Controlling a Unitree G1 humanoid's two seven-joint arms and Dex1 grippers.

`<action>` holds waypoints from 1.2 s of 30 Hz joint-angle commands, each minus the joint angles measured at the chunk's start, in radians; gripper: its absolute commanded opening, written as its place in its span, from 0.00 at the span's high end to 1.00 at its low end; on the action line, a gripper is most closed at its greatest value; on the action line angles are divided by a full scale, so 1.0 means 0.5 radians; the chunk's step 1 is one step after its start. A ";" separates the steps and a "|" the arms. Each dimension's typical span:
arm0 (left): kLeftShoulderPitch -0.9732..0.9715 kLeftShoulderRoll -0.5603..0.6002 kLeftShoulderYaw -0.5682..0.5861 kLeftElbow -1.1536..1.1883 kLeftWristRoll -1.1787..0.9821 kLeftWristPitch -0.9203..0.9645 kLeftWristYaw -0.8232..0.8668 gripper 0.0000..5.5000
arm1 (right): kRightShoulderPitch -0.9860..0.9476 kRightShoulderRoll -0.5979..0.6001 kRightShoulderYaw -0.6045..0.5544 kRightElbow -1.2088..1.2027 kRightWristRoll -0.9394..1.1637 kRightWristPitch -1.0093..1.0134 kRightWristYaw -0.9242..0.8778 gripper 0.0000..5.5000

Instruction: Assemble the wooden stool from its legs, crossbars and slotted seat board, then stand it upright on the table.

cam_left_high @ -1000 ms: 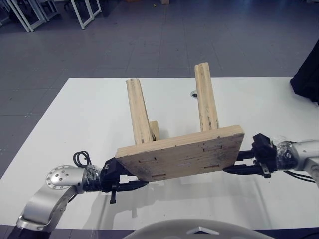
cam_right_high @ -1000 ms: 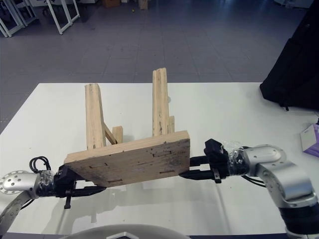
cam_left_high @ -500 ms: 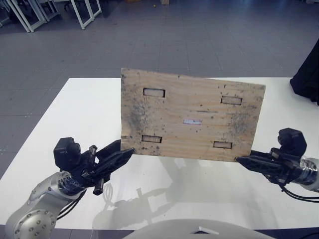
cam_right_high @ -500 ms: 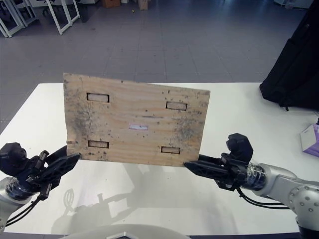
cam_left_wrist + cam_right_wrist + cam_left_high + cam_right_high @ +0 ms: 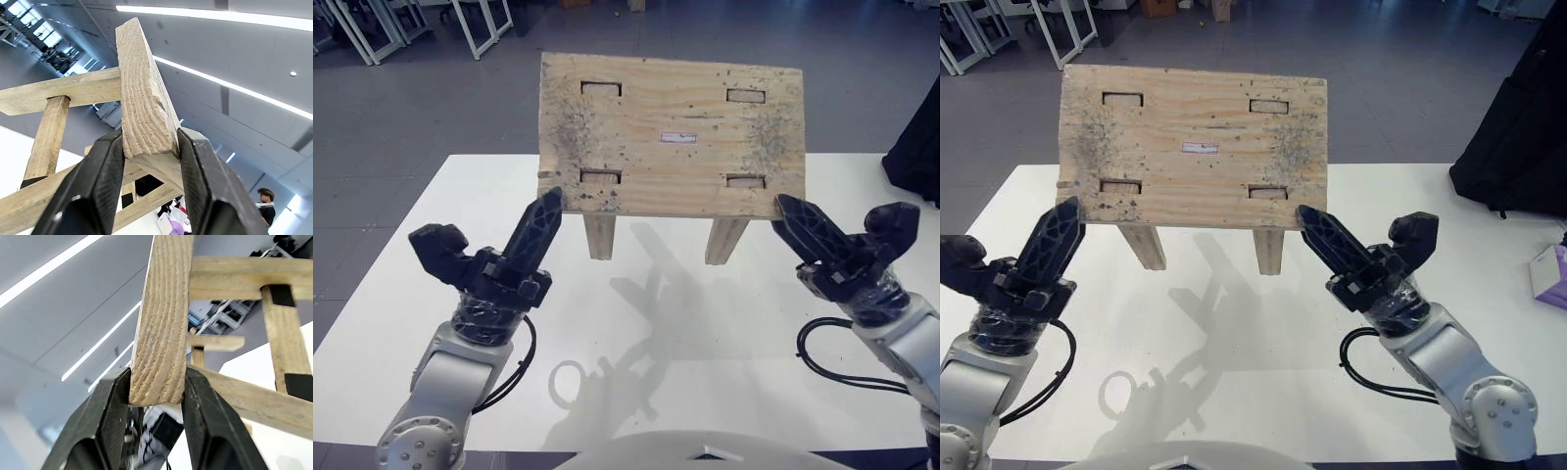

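Observation:
The assembled wooden stool is held up over the white table (image 5: 666, 333). Its slotted seat board (image 5: 672, 134) faces me, tilted back. Two legs (image 5: 599, 235) (image 5: 725, 241) reach down from under it toward the tabletop; I cannot tell whether they touch it. My left gripper (image 5: 548, 204) points upward, shut on the board's near left corner. My right gripper (image 5: 789, 210) is shut on the near right corner. In the left wrist view the left gripper (image 5: 149, 147) clamps the board's edge (image 5: 142, 93), with a leg and crossbar (image 5: 46, 139) beyond. The right gripper (image 5: 156, 384) pinches the other edge (image 5: 164, 318).
A black bag (image 5: 1518, 137) stands on the table's right side and a purple item (image 5: 1549, 274) lies at the right edge. White metal frames (image 5: 372, 29) stand on the floor at the back left. Bare tabletop lies between my arms and the stool.
The stool went from lying with its legs pointing away to raised with its seat face toward me. Both grippers rose, swung upward and carried it higher and farther back.

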 commanded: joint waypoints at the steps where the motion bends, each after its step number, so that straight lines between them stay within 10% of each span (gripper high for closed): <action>1: -0.329 0.006 -0.200 -0.090 0.223 0.086 0.365 0.71 | -0.309 0.207 0.072 -0.135 -0.012 -0.212 -0.580 0.74; 15: -0.681 -0.334 -0.241 0.391 0.327 0.042 1.811 0.71 | -0.528 0.367 0.172 -0.180 -0.024 -0.408 -1.440 0.77; 23: -0.675 -0.407 -0.230 0.371 0.437 0.113 1.819 0.71 | -0.354 0.313 0.162 0.118 -0.130 -0.324 -1.520 0.77; 32: -0.682 -0.443 -0.224 0.383 0.537 0.158 1.720 0.71 | -0.417 0.300 0.099 0.219 -0.365 -0.266 -1.426 0.42; 36: -0.659 -0.450 -0.216 0.413 0.595 0.181 1.620 0.71 | -0.517 0.194 0.003 0.342 -0.554 -0.171 -1.185 0.42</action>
